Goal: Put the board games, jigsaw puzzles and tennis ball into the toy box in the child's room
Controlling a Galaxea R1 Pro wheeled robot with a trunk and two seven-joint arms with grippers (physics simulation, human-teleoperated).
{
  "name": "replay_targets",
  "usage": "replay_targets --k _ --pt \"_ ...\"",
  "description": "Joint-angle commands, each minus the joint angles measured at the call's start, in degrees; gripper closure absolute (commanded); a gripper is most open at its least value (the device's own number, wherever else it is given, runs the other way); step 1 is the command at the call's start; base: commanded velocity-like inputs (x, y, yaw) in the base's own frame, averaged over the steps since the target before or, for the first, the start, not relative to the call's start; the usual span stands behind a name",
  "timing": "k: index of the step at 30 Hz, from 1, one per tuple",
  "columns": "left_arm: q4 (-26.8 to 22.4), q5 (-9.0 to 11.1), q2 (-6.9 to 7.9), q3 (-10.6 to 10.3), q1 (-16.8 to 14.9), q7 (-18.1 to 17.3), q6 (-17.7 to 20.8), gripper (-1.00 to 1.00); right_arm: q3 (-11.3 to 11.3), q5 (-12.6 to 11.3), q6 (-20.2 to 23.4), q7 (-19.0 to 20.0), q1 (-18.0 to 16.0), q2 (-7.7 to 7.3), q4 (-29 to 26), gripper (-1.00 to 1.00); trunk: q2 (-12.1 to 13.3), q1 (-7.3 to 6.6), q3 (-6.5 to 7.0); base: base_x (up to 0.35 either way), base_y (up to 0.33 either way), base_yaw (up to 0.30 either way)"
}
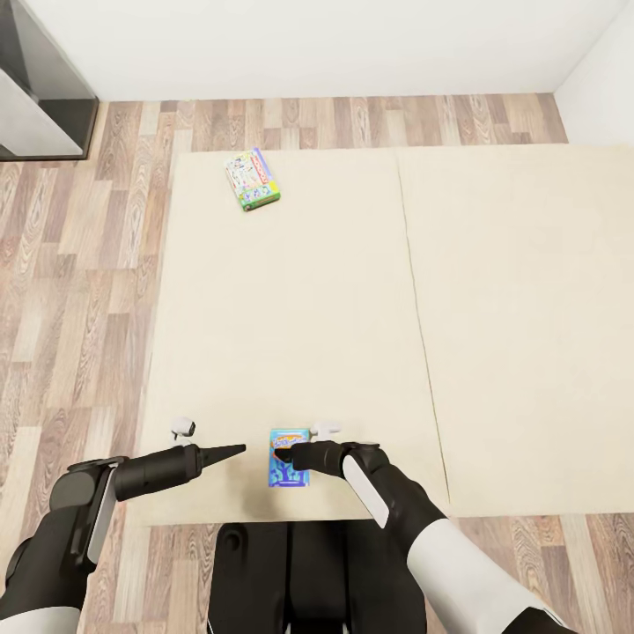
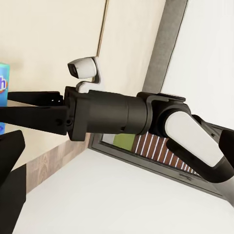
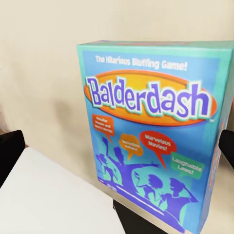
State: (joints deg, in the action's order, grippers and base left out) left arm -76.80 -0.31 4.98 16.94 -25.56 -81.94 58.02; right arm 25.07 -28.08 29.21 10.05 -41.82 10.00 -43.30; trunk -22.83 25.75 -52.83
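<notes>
Beige mattress (image 1: 352, 308), flat blue game box (image 1: 289, 458), right gripper (image 1: 280, 455) beside it

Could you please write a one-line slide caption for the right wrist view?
Right wrist camera faces a blue Balderdash board game box lying on the beige mattress.

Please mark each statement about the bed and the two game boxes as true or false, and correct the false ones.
1. The small blue board game lies near the bed's close edge, by the right gripper. True.
2. The blue box's lid reads "Skip-Bo". False: in the right wrist view it reads "Balderdash".
3. The green-edged Monopoly box lies at the far end of the mattress. True.
4. The two game boxes touch each other. False: bare mattress lies between them.
5. The left gripper rests on the Monopoly box. False: it is at the near edge, beside the blue box.
</notes>
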Motion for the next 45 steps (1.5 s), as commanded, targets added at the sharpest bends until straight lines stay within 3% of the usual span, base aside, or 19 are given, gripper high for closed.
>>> replay_targets --k 1,45 --pt "-0.01 -0.05 0.02 0.02 -0.01 -0.24 0.6 -1.0 -0.01 -0.08 0.25 0.06 -0.02 0.0 -0.03 -1.0 -0.09 0.03 -0.05 0.0 0.0 0.0" --pt "-0.01 -0.04 0.03 0.02 -0.02 -0.24 0.6 -1.0 0.15 -0.31 1.05 -0.03 0.05 0.0 1.24 -1.0 -0.09 0.03 -0.05 0.0 0.003 0.0"
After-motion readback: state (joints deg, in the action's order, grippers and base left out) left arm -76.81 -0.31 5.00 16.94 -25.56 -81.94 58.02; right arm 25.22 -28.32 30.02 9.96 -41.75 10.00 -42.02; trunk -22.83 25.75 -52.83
